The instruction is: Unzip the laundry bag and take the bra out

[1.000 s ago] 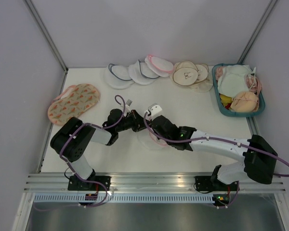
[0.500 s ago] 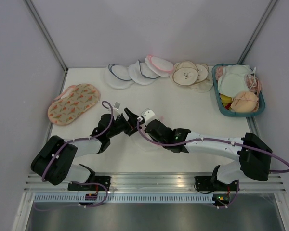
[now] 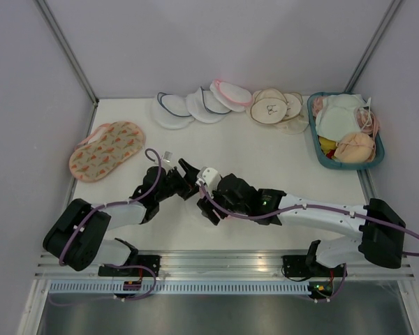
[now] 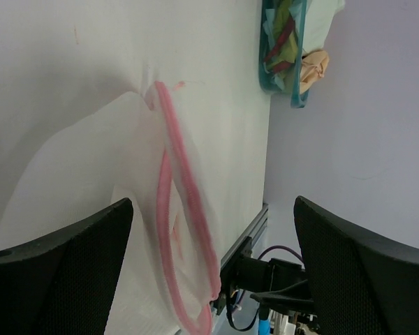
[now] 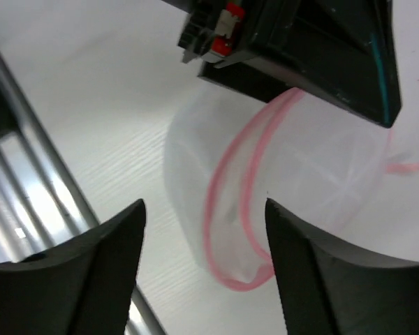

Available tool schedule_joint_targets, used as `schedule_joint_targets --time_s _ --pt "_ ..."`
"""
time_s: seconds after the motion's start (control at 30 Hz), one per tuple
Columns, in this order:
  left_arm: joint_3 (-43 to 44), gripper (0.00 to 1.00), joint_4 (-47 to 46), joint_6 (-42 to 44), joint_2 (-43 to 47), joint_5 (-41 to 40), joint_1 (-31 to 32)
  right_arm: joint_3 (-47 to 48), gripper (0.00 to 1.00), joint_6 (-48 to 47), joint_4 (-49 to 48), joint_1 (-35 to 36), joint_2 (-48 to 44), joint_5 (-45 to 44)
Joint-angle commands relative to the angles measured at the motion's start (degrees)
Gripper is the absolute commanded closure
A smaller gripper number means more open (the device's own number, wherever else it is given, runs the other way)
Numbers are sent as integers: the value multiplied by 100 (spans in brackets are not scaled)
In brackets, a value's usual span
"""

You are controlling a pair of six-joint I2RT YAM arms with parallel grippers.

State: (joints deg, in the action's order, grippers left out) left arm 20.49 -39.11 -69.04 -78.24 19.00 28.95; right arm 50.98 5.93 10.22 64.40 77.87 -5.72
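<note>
**Ana:** Both arms have slid leftward since a second ago and the left elbow has dropped. Both claws were pinched then and have since let go. Where does that leave the small, domed, white-mesh, pink-trimmed laundry bag?

**Ben:** It lies loose on the white tabletop, towards the near edge, under the two wrists. The left claw hangs over it with its fingers spread wide. The right claw is spread too, and neither grips anything.

**Ana:** And the white padded bra?

**Ben:** I can't make it out, because the mesh is too cloudy. Presumably it's still inside.

**Ana:** How will the bag handle?

**Ben:** It's light and limp, so it will likely skate on that smooth top and crumple under a pinch. I'd judge the pink zip band to be the only firm part. One claw should pin the rim there. The other should take the short pink tail sticking out at one end, which may be the pull. The band looks doubled along one stretch, so the zip may be partly open, but I can't tell.

**Ana:** What's the risk?

**Ben:** Dragging the whole bag along instead of running the zip.
</note>
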Motion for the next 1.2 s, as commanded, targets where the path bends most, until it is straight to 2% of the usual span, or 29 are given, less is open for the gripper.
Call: schedule_joint_targets --time_s 0.0,0.1,0.27,0.33,0.4,0.5,0.63,0.8,0.97,1.17 --pt "-98 0 79 -93 256 -239 -12 -9 21 22 -126 29 -386 1195" --pt "-98 1 220 -40 432 -231 -21 -53 15 223 -64 29 -667 749" --pt "-89 0 596 188 792 -20 -30 -168 2 995 163 -76 -1527 -1243" --pt "-80 1 790 521 1134 129 -21 -1 2 1225 497 -200 -1677 -1668" --pt "-19 1 1247 1020 1572 226 -21 200 2 1531 1024 -217 -1818 -2281" --pt "192 0 2186 1679 2039 200 -21 333 2 1874 1491 -226 -2029 -2748" --pt "420 1 3136 2279 2978 25 -21 421 2 2131 1852 -217 -2363 -3031" --pt "737 0 4198 2789 3604 -169 -21 597 2 2193 1923 -217 -3039 -2865" --pt "851 0 4474 3097 3877 59 -21 668 2 2044 1713 -226 -3655 -2506" --pt "930 1 4535 3159 3895 428 -21 703 2 2008 1650 -218 -3805 -2312"
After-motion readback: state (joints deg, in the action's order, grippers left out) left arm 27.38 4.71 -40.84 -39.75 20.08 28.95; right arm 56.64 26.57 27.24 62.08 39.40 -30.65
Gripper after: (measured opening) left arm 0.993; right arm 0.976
